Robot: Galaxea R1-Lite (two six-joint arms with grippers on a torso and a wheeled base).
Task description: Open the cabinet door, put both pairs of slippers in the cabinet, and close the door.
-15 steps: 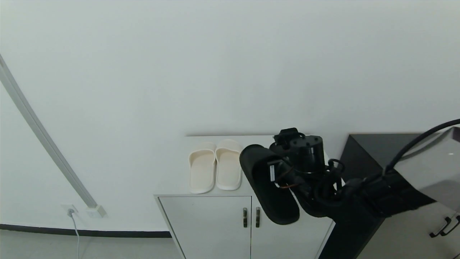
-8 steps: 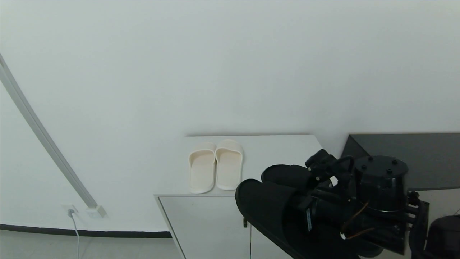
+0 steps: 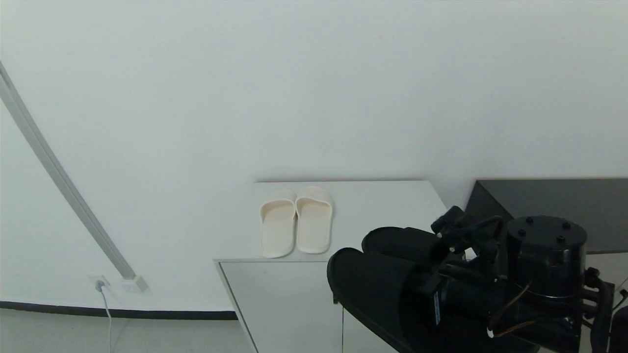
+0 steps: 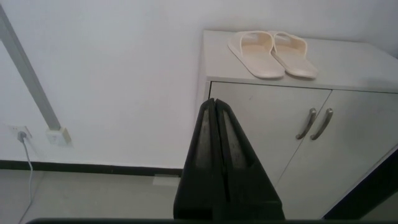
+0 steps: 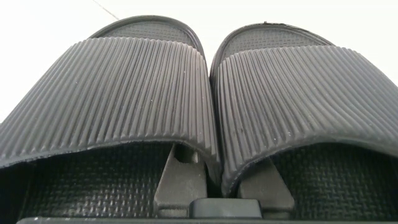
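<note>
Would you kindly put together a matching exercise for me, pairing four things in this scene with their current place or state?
Things:
1. white slippers
2. black slippers
3. cabinet doors
4. left gripper

Places or states:
A. fingers together, holding nothing
B. closed, handles side by side
C. resting on the cabinet top
D. held by the right gripper

Pairs: 1-C, 2-D, 3-B, 4-A

Open air lies between the left gripper, jaws pressed together, and the cabinet doors ahead, both shut, handles side by side. The right gripper, jaws clamped on the black slippers, holds them before the doors. Beyond those jaws, white slippers occupy the left of the cabinet top, with room to their right.
</note>
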